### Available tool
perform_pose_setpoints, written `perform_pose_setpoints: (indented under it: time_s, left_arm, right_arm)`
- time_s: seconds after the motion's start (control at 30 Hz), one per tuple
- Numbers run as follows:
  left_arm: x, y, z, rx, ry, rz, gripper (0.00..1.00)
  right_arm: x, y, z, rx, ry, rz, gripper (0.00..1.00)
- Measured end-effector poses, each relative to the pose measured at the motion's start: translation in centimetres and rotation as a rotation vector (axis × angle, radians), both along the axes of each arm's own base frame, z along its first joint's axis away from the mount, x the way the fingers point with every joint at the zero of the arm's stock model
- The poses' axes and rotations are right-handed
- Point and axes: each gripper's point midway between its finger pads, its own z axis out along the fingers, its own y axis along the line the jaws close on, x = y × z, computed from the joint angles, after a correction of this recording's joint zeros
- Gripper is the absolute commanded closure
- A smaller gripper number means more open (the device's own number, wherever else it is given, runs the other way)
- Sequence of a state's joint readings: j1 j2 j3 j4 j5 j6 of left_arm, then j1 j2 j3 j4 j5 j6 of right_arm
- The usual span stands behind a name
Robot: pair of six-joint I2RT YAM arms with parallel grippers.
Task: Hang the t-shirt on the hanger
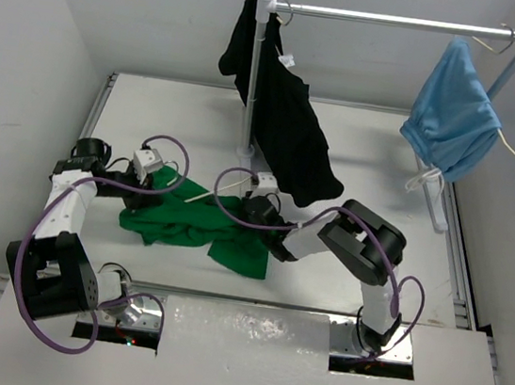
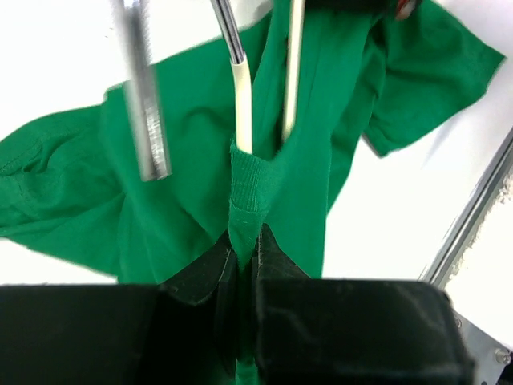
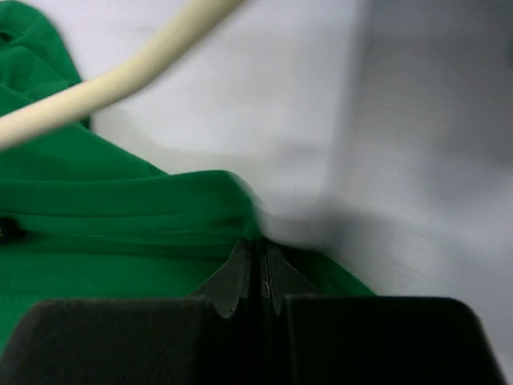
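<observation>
The bright green t-shirt (image 1: 187, 226) lies crumpled on the white table between the arms. My left gripper (image 1: 153, 177) is at its left end. In the left wrist view it (image 2: 248, 245) is shut on the ribbed collar (image 2: 255, 180). The cream-white hanger (image 1: 202, 198) pokes out above the cloth. Its two thin arms (image 2: 243, 108) enter the collar opening just beyond my left jaws. My right gripper (image 1: 253, 213) is at the shirt's right side. In the right wrist view it (image 3: 260, 258) is shut on a fold of the t-shirt (image 3: 120, 208), with a hanger arm (image 3: 104, 84) passing above.
A clothes rack stands at the back. Its upright pole (image 1: 252, 87) is close behind the shirt and its rail (image 1: 403, 22) runs right. A black garment (image 1: 285, 130) hangs down almost to my right gripper. A light-blue garment (image 1: 453, 114) hangs far right.
</observation>
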State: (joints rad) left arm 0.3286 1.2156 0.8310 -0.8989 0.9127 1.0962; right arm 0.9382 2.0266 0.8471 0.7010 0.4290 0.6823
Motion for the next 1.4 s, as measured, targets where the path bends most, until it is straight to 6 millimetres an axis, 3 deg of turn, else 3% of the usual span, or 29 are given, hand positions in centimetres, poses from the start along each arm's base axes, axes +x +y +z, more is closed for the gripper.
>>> perform_pose_setpoints:
  time_s: [0.1, 0.23, 0.4, 0.5, 0.63, 0.73, 0.9, 1.2, 1.4]
  left_arm:
    - [-0.4, -0.1, -0.1, 0.006, 0.002, -0.018, 1.00]
    - [-1.2, -0.5, -0.2, 0.002, -0.001, -0.066, 1.00]
    - [-1.2, -0.5, -0.1, 0.015, -0.025, -0.095, 1.00]
    - [-1.4, -0.6, -0.1, 0.028, -0.053, -0.135, 1.00]
    - [-3.1, -1.1, -0.1, 0.044, -0.079, -0.250, 1.00]
    - [-3.8, -1.2, -0.2, 0.054, -0.076, -0.285, 1.00]
    - [-3.2, -0.6, -0.4, 0.092, -0.092, -0.282, 1.00]
    - [-3.6, -0.2, -0.5, 0.128, -0.086, -0.284, 1.00]
    - [-2.8, 0.8, -0.9, 0.187, -0.077, -0.248, 1.00]
  right_arm:
    - [-0.9, -3.6, 0.1, 0.015, 0.020, -0.043, 1.00]
    - [-1.4, -6.5, 3.0, 0.097, -0.012, -0.068, 1.00]
    - [-0.5, -7.3, 6.5, 0.157, -0.064, -0.050, 1.00]
    - [-0.6, -7.8, 6.8, 0.173, -0.053, -0.021, 1.00]
    - [-0.6, -9.4, 6.7, 0.168, -0.031, -0.003, 1.00]
    - [-0.8, -9.5, 7.6, 0.158, -0.042, 0.030, 1.00]
    - [-1.6, -10.4, 9.5, 0.168, -0.079, 0.072, 1.00]
    - [-2.5, -10.4, 9.1, 0.140, -0.061, 0.163, 1.00]
    - [-1.8, -9.5, 10.3, 0.044, -0.103, 0.205, 1.00]
